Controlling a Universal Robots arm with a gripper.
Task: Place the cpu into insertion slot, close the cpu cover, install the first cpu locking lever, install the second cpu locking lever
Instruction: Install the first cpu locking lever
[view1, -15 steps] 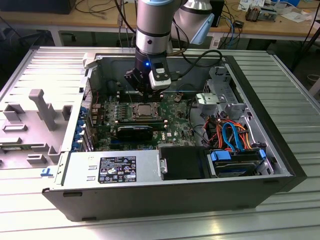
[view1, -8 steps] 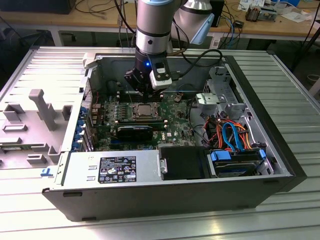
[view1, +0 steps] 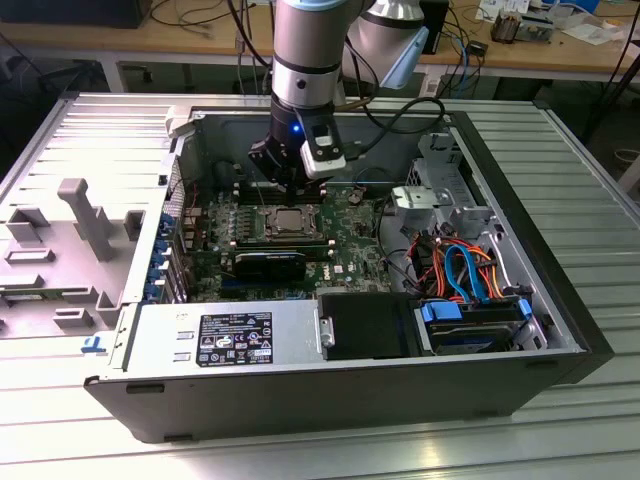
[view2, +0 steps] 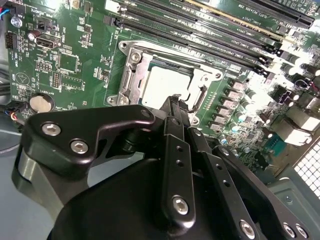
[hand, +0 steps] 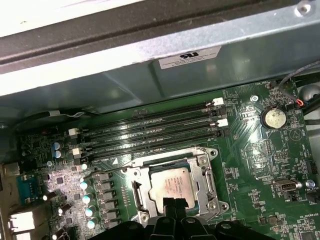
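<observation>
The cpu (hand: 170, 185), a dull silver square, lies flat in the insertion slot (hand: 131, 172) on the green motherboard; it also shows in the second wrist view as the cpu (view2: 167, 85) and in the exterior view as the cpu (view1: 291, 220). The cpu cover (hand: 202, 170) lies down flat around it as a silver frame, seen too as the cpu cover (view2: 134, 75). A thin wire lever (view2: 201, 96) runs beside the frame. My gripper (view1: 290, 188) hangs just above the socket, shut with nothing between its fingertips (hand: 166, 206), which hide the chip's near edge.
Long black memory slots (hand: 150, 130) run beside the socket. A coin battery (hand: 273, 118) sits on the board. A black graphics card (view1: 268, 262), a power supply (view1: 225, 340), drive cables (view1: 460, 265) and the case's metal wall (hand: 150, 65) surround the board.
</observation>
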